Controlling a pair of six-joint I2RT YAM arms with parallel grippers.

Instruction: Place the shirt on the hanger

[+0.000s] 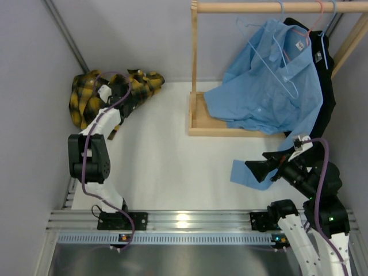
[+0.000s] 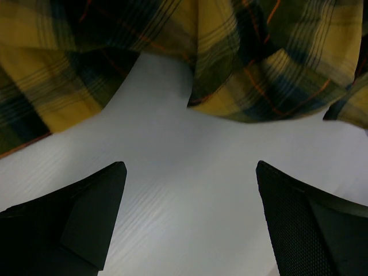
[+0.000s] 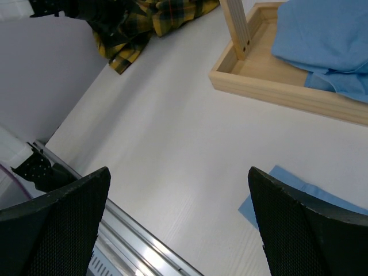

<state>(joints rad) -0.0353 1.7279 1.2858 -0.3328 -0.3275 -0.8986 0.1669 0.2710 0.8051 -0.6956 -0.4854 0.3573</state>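
Observation:
The yellow-and-black plaid shirt [image 1: 86, 98] lies crumpled in the far left corner of the table. It fills the top of the left wrist view [image 2: 259, 75] and shows at the top left of the right wrist view [image 3: 144, 23]. My left gripper [image 1: 131, 95] is open and empty over the shirt's right part, with bare table between its fingers [image 2: 190, 172]. The thin pale-blue hanger [image 1: 270, 64] hangs on the wooden rail in front of a light-blue shirt. My right gripper [image 1: 253, 168] is open and empty [image 3: 178, 178] above the table at the near right.
A wooden rack with a tray base [image 1: 198, 123] stands at the back right and shows in the right wrist view [image 3: 276, 86]. It carries a light-blue shirt [image 1: 276, 80], a black garment [image 1: 325, 86] and a pink-red hanger [image 1: 313, 26]. A blue sleeve [image 1: 247, 175] lies on the table.

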